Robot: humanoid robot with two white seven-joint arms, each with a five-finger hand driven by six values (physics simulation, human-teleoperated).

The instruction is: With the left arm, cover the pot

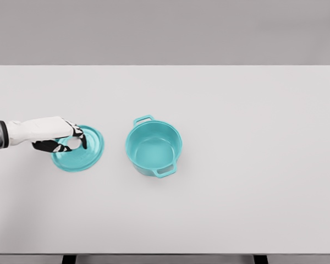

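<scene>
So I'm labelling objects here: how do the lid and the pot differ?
The lid is a flat disc lying left of the pot, which is deep, open and empty. The pot has two loop handles; the lid shows none. The left hand is over the lid; nothing touches the pot. Both are teal.

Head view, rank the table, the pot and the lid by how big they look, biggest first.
1. table
2. pot and lid: they look about alike across, so no ranking, and the left hand hides part of the lid.
</scene>
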